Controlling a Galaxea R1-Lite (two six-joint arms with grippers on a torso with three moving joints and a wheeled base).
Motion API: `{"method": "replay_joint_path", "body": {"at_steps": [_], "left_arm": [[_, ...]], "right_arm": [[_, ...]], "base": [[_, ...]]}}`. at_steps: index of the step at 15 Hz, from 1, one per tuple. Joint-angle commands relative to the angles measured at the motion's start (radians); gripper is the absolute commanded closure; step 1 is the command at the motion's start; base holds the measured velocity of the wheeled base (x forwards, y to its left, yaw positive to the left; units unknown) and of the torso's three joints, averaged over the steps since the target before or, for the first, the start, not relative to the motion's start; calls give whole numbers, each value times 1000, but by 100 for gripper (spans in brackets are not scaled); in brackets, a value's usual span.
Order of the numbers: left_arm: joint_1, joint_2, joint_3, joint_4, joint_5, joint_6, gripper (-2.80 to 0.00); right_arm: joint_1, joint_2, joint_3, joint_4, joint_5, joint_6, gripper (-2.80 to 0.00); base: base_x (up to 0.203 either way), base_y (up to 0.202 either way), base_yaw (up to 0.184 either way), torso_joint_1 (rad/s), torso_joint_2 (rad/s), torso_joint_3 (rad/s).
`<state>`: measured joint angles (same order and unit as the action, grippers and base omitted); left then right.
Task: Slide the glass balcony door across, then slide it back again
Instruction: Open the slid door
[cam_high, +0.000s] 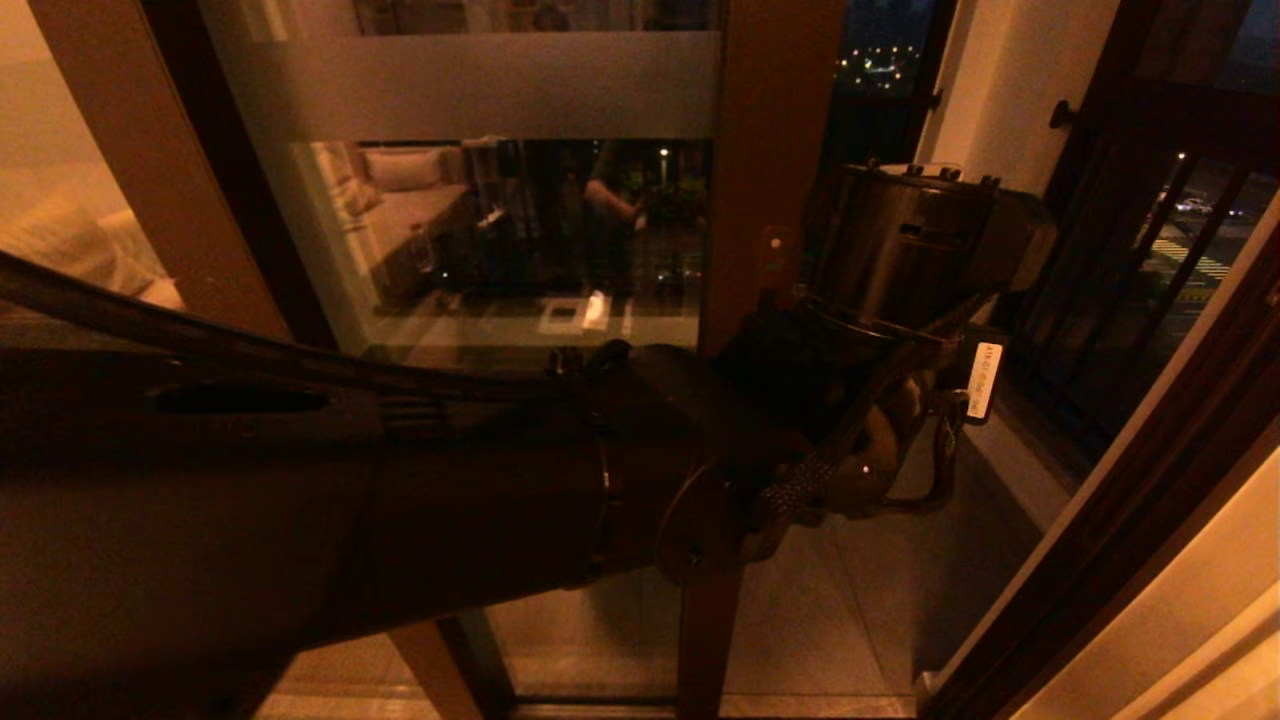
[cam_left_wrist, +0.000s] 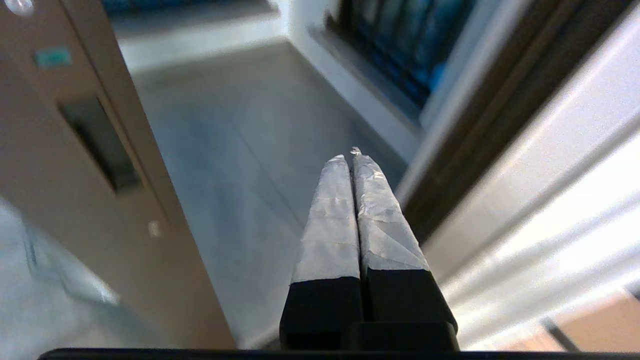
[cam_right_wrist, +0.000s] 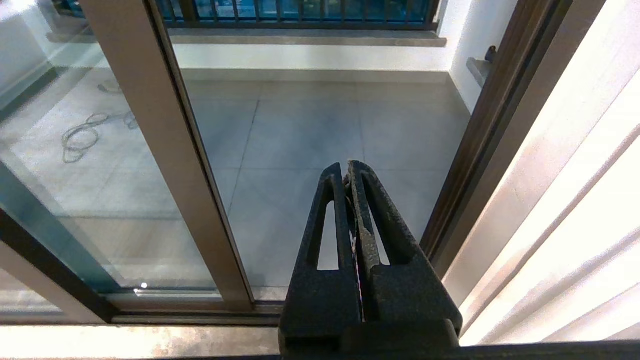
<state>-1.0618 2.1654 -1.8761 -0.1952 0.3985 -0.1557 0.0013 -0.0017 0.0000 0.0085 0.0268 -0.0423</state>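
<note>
Brown-framed glass door (cam_high: 520, 200) stands partly slid aside. Your left end effector (cam_left_wrist: 351, 156) hangs clenched on nothing beside its handle slot (cam_left_wrist: 100, 145). Your right end effector (cam_right_wrist: 347, 170) sits parked low, clenched.

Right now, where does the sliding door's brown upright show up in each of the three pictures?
Head view: the door upright runs down the middle, behind the left arm.
Left wrist view: along the left edge, with its dark handle slot.
Right wrist view: slanting left of centre.
Shared landmark: the grey tiled balcony floor.
</note>
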Motion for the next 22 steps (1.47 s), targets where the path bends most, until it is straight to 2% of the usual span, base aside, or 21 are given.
{"method": "replay_joint_path", "body": {"at_steps": [1, 3, 4, 8, 11, 14, 22], "left_arm": [[23, 80, -31, -41, 3, 11, 0], [55, 144, -80, -52, 14, 21, 0], [76, 168, -86, -62, 20, 48, 0], [145, 249, -93, -209, 20, 125, 0], [163, 268, -95, -221, 21, 155, 0], [189, 293, -95, -298, 25, 232, 0], [223, 271, -95, -300, 63, 246, 0]], "right_arm": [[0, 0, 3, -1, -1, -1, 0], [1, 0, 3, 0, 0, -1, 0], [0, 0, 3, 1, 0, -1, 0], [0, 0, 3, 0, 1, -1, 0], [0, 0, 3, -1, 1, -1, 0], [0, 0, 3, 0, 0, -1, 0], [0, 0, 3, 1, 0, -1, 0]], "base": [[0, 0, 0, 0, 0, 0], [0, 0, 0, 0, 0, 0], [0, 0, 0, 0, 0, 0], [0, 0, 0, 0, 0, 0], [0, 0, 0, 0, 0, 0], [0, 0, 0, 0, 0, 0], [0, 0, 0, 0, 0, 0]]}}
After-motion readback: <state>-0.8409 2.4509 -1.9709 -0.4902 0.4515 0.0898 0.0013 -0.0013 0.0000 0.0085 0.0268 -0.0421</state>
